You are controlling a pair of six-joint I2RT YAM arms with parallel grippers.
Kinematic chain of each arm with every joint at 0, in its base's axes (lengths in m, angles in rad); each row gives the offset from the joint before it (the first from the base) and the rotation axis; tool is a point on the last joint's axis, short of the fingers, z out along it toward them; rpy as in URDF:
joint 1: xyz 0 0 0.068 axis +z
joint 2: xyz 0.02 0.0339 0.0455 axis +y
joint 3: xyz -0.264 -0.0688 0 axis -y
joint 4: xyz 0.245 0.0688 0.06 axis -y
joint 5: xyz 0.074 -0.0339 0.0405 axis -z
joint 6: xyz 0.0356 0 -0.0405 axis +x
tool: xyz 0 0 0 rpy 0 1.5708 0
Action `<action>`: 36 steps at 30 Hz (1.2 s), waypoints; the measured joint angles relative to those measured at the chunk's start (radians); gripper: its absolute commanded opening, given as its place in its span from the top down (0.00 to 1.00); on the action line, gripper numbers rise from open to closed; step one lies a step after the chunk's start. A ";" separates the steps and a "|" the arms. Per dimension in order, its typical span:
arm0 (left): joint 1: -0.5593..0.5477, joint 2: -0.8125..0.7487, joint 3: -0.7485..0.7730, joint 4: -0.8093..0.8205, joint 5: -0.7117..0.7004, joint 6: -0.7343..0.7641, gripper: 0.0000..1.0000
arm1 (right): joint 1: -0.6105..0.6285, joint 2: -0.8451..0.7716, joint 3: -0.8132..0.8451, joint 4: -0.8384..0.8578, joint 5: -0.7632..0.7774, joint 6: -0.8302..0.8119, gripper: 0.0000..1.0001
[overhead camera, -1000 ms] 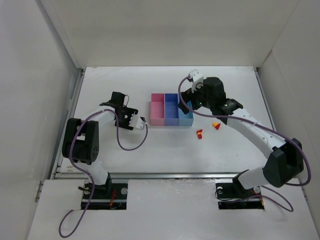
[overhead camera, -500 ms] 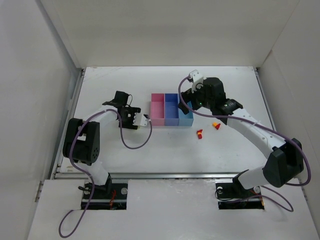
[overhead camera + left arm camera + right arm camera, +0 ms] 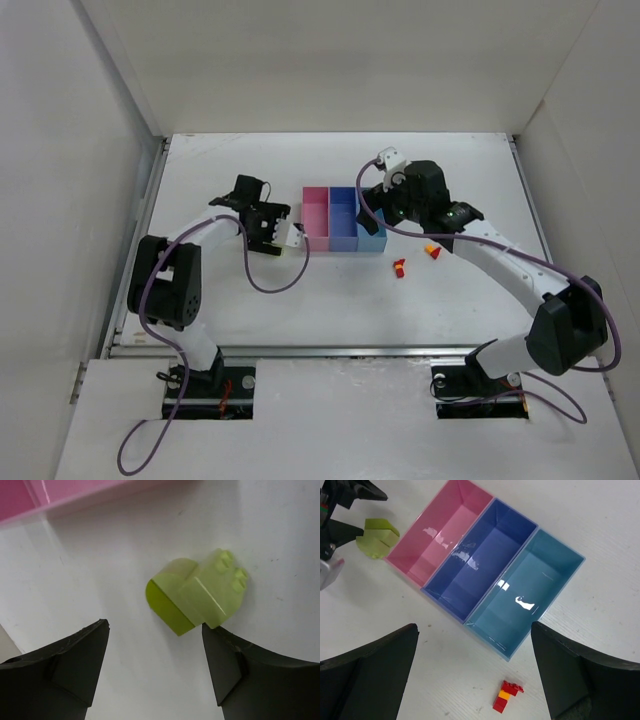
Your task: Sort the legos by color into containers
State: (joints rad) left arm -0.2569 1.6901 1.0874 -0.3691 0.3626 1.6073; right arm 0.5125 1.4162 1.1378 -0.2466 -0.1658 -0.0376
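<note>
Table (image 3: 330, 310): you have a wide band of open white surface low in the top view, between the arm bases and the work. Red-and-orange stack (image 3: 399, 267): lies right of centre in that view, just below the bins and apart from them. An orange-and-red piece (image 3: 432, 251) sits near it on the right. Left gripper (image 3: 155, 635): fingers spread, gripping nothing. Yellow-green brick (image 3: 197, 597): on the table at those fingertips, apparently touching the right-of-frame finger. Its long axis runs lower left to upper right, studs at upper right, rounded end at upper left, and the stud tops are too blurred to read. It lies just left of the pink bin (image 3: 440, 530), outside it. Right gripper (image 3: 474, 645): fingers wide apart, holding nothing, above the medium-blue bin (image 3: 475, 560) and light-blue bin (image 3: 530, 590). All three bins are joined, with long axes running up-frame in the top view. Walls (image 3: 330, 60): these close your table at left, right and top.
</note>
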 measured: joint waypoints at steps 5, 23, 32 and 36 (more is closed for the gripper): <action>-0.045 -0.010 -0.042 -0.002 -0.009 0.102 0.26 | 0.000 -0.002 -0.009 -0.007 -0.001 0.004 0.00; -0.109 -0.025 -0.091 0.007 -0.065 0.242 0.55 | 0.000 -0.002 -0.029 -0.008 -0.015 0.012 0.00; -0.119 -0.022 -0.084 0.022 -0.082 0.186 0.79 | 0.000 -0.002 -0.029 -0.008 -0.018 0.019 0.00; -0.124 -0.009 -0.047 -0.010 -0.069 0.091 1.00 | 0.000 -0.002 -0.029 -0.008 -0.024 0.020 0.00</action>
State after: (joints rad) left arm -0.3805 1.6814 1.0405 -0.3790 0.2932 1.6981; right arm 0.5125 1.4143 1.1091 -0.2543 -0.1902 -0.0177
